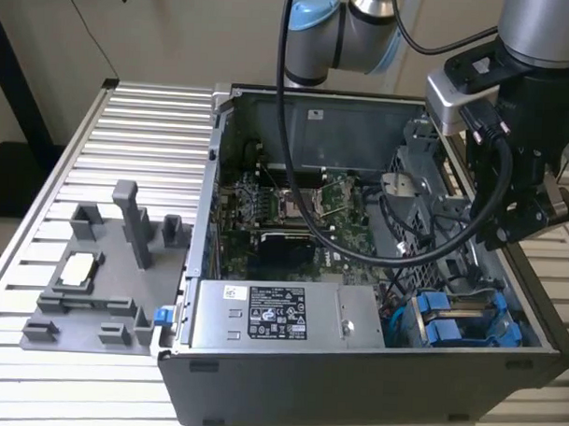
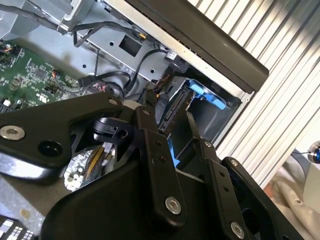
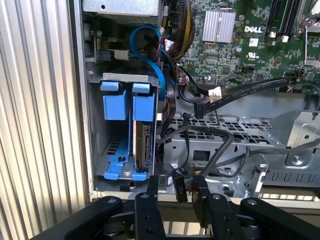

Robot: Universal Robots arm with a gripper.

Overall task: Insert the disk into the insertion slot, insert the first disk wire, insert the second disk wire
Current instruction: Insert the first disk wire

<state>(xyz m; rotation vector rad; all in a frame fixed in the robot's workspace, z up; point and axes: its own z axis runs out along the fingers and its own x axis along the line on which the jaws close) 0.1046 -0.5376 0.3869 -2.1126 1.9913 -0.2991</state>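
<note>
The disk (image 3: pixel 145 145) stands on edge in the insertion slot (image 3: pixel 95 150), its blue carrier tab (image 3: pixel 141 102) beside a second blue carrier (image 3: pixel 114 100). Both blue carriers (image 1: pixel 458 324) sit at the case's front corner, on the exterior view's right. My gripper (image 1: pixel 535 220) hangs above that side of the case. In both wrist views its black fingers (image 3: pixel 152 192) are part open around a black disk wire connector (image 3: pixel 180 189), whose cable loops down into the case. The gripper (image 3: pixel 176 184) (image 2: pixel 170 114) is short of the disk's end (image 2: pixel 176 105).
An open computer case (image 1: pixel 198 266) lies on a slotted aluminium table (image 1: pixel 129 123). Inside are a green motherboard (image 1: pixel 294 209), a silver labelled box (image 1: pixel 281 316), loose black cables (image 3: pixel 220 145) and a blue cable (image 3: pixel 150 45). A grey fixture (image 1: pixel 95 272) stands at the exterior view's left.
</note>
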